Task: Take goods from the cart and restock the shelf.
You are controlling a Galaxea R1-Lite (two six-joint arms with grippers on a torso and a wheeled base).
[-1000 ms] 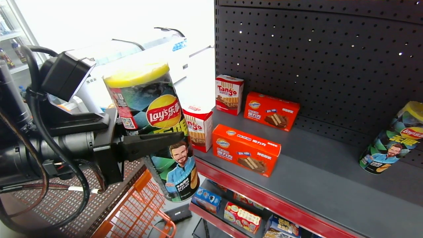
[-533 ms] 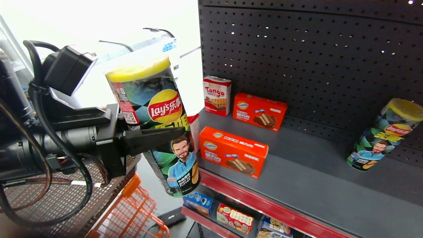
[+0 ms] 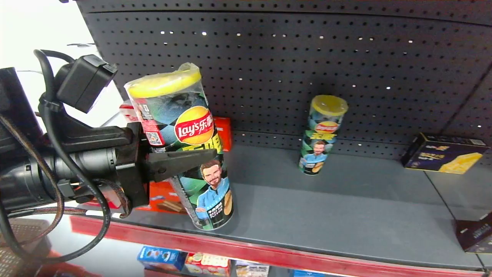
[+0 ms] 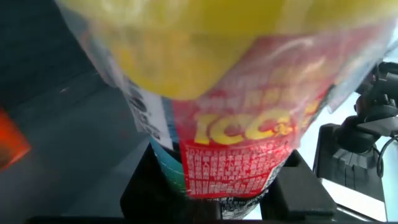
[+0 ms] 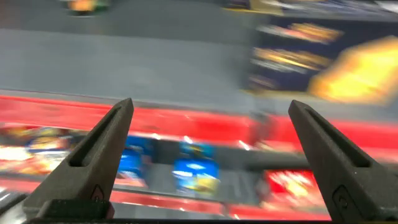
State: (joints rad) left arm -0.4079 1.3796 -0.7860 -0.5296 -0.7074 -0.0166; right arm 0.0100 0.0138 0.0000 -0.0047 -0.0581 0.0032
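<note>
My left gripper (image 3: 180,163) is shut on a tall chip can (image 3: 180,146) with a yellow lid, held upright at the left of the grey shelf (image 3: 326,207), near its red front edge. In the left wrist view the can (image 4: 242,124) looms close, between the dark fingers (image 4: 298,193). A second chip can (image 3: 322,134) stands farther back on the shelf by the black pegboard. My right gripper (image 5: 211,155) is open with nothing between its fingers, facing the shelf's red front edge (image 5: 186,121) and the goods on the lower shelf.
Orange boxes (image 3: 163,196) lie on the shelf behind and to the left of the held can. A dark box with yellow print (image 3: 442,156) sits at the right, another dark box (image 3: 474,232) at the right edge. Small packs (image 3: 161,257) fill the lower shelf.
The head camera has swung to the right along the shelf, so the boxes slid left and the far can came toward the middle. The held can stays in my left gripper.
</note>
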